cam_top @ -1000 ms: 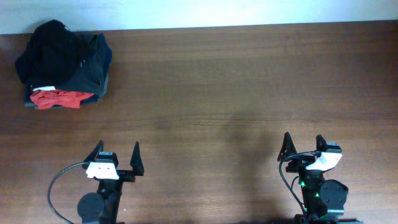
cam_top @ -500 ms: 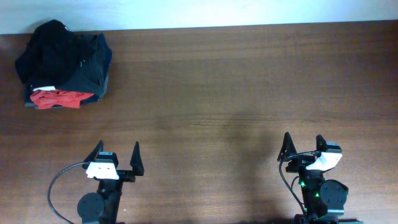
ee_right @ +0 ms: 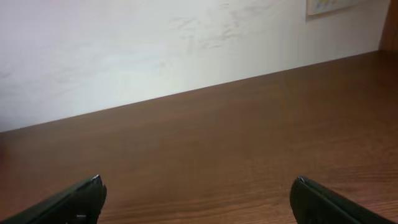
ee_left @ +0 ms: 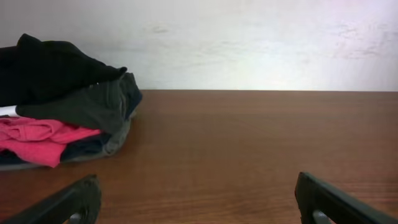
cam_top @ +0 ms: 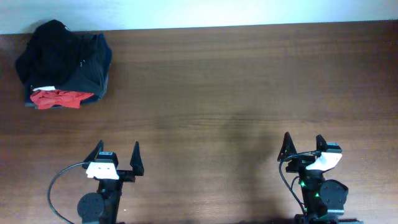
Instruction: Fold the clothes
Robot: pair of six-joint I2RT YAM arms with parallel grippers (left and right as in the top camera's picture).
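A crumpled black garment (cam_top: 53,53) lies on top of a pile at the table's far left corner. It also shows at the left of the left wrist view (ee_left: 53,71). A small white strip (cam_top: 42,88) shows at its front edge; no logo is visible. My left gripper (cam_top: 117,152) is open and empty near the front edge, far from the pile. It shows the same in its wrist view (ee_left: 199,199). My right gripper (cam_top: 303,144) is open and empty at the front right, with only bare wood between its fingers in its wrist view (ee_right: 199,199).
A small red garment (cam_top: 59,98) sticks out at the pile's front, over dark and grey fabric (cam_top: 93,68); it also shows in the left wrist view (ee_left: 37,140). The brown wooden table (cam_top: 236,93) ends at a white wall (cam_top: 249,12) behind.
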